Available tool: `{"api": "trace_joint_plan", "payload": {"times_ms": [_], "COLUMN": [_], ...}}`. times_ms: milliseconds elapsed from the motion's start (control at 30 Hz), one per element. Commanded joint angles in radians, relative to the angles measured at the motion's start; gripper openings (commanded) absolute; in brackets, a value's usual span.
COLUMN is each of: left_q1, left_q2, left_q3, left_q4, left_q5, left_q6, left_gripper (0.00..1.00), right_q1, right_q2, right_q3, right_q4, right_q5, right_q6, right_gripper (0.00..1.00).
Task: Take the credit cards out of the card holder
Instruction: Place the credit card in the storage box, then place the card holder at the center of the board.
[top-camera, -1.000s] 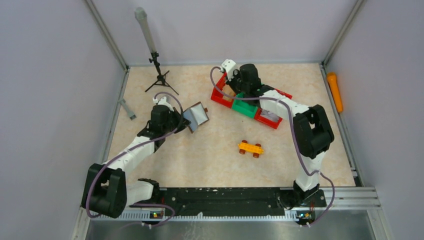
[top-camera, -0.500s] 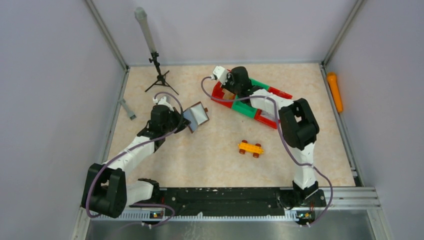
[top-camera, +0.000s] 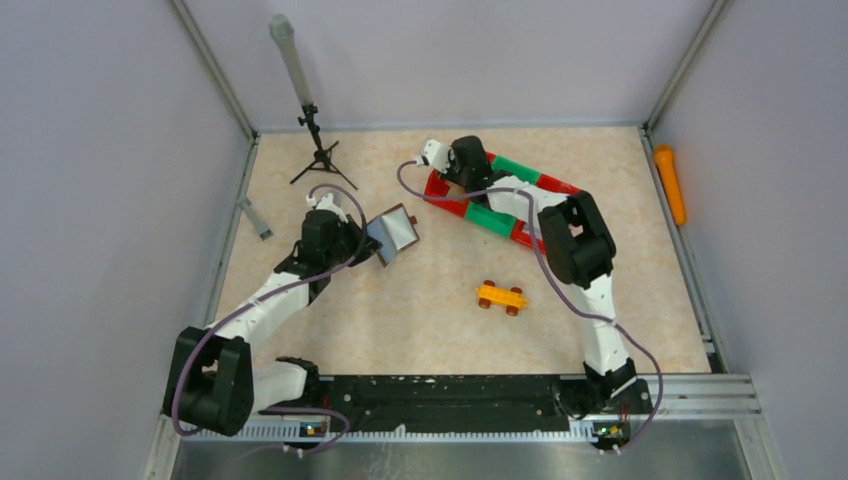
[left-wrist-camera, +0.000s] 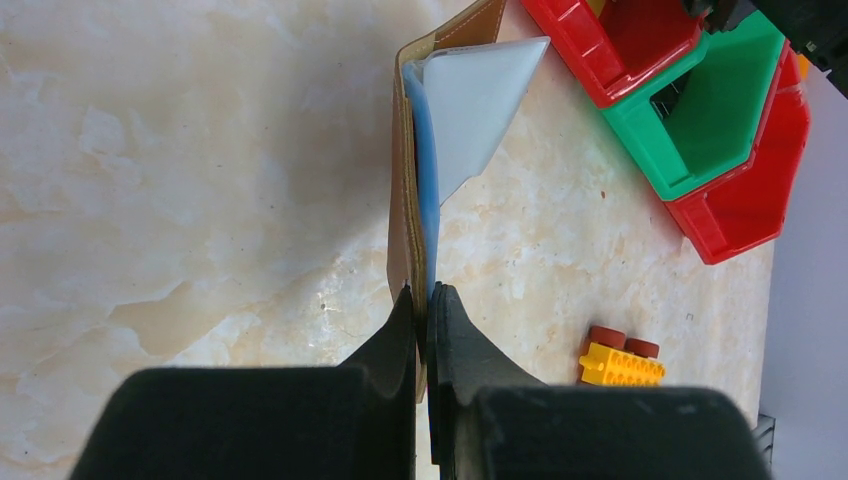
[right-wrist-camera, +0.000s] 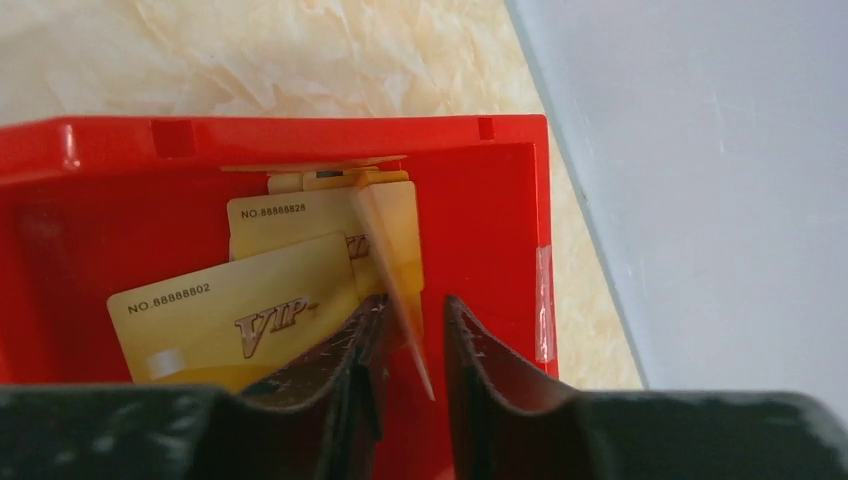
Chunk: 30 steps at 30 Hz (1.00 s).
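Observation:
My left gripper (top-camera: 370, 240) is shut on the edge of the brown card holder (top-camera: 396, 230) and holds it open above the table. In the left wrist view my left gripper (left-wrist-camera: 424, 296) pinches the card holder (left-wrist-camera: 404, 200), and its pale inner side shows beside the bluish one. My right gripper (top-camera: 443, 178) hangs over the leftmost red bin (top-camera: 436, 192). In the right wrist view my right gripper (right-wrist-camera: 412, 306) has its jaws apart, with a gold card (right-wrist-camera: 386, 240) edge-on and tilted between them. Two gold VIP cards (right-wrist-camera: 230, 320) lie in the red bin (right-wrist-camera: 300, 135).
A green bin (top-camera: 490, 218) and more red bins (top-camera: 556, 186) run in a row to the right. An orange toy car (top-camera: 500, 297) sits mid-table. A black tripod (top-camera: 318, 152) stands at the back left, a grey bar (top-camera: 255, 218) by the left wall, an orange object (top-camera: 669, 183) at the right wall.
My right arm has come down over the leftmost red bin. My left arm and the card holder have not moved.

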Motion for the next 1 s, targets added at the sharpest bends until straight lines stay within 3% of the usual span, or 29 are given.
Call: {"api": "trace_joint_plan", "payload": {"times_ms": [0,67,300,533,733,833,967], "left_q1": [0.005,0.005,0.005,0.005,0.005,0.003,0.003], "left_q2": [-0.017,-0.015,-0.009,0.008,0.102,0.226,0.295], "left_q3": [0.026,0.029,0.033,0.036,0.061,0.153,0.248], "left_q4": [0.044,0.043,0.040,0.062,0.131,0.055,-0.124], "left_q5": [0.014,0.015,0.026,0.079,0.249,0.335,0.335], "left_q6": [-0.002,0.000,0.000,-0.006,-0.007,0.007,0.054], "left_gripper": [0.00,0.00,0.00,0.00,0.00,0.00,0.00], "right_q1": [0.019,0.027,0.055,0.061,0.063,0.064,0.066], "right_q2": [0.010,0.000,-0.140,-0.396,-0.594,-0.660,-0.782], "right_q3": [0.057,0.070,-0.006,-0.281,-0.538,-0.630,-0.803], "right_q4": [-0.022,-0.053,-0.040,0.092,0.160,0.134,0.246], "right_q5": [0.032,0.010,-0.061,-0.180,-0.277,-0.305,-0.352], "right_q6": [-0.012,0.003,0.089,0.259,0.438,0.512,0.610], "right_gripper": [0.40,0.47,0.48,0.48,0.48,0.48,0.48]}}
